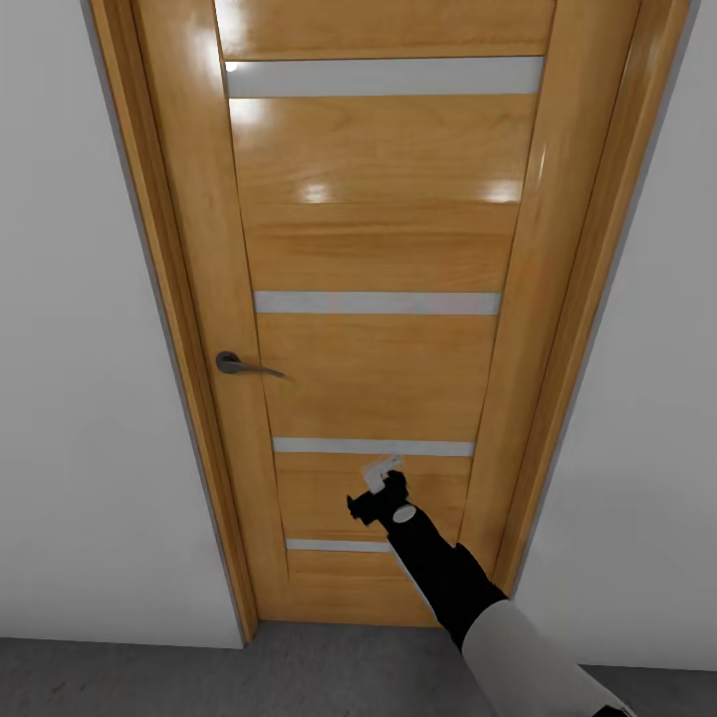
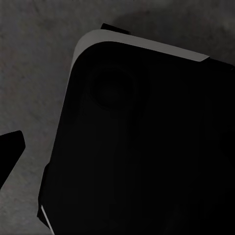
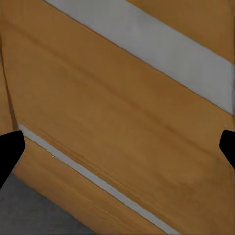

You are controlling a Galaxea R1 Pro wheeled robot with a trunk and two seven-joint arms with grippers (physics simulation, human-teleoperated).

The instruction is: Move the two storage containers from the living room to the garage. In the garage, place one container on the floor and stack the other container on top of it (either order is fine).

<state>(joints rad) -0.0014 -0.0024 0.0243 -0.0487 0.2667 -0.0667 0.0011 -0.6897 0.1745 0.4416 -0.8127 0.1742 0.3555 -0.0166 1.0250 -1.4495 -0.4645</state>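
Note:
The two storage containers are out of view. My right arm reaches forward and low, with the right gripper (image 1: 381,485) close to the lower panels of a honey-brown wooden door (image 1: 378,249). In the right wrist view its two black fingertips (image 3: 10,147) stand wide apart at the picture's edges with only door wood and pale strips between them, so the right gripper (image 3: 117,147) is open and empty. In the left wrist view one black fingertip (image 2: 10,149) shows over the dark grey floor (image 2: 34,73), beside my own black rounded base (image 2: 147,147).
The door is shut and has a grey lever handle (image 1: 239,365) on its left side and several frosted horizontal strips (image 1: 376,303). Pale grey walls (image 1: 80,398) flank the door frame. Dark grey floor (image 1: 149,677) runs along the threshold.

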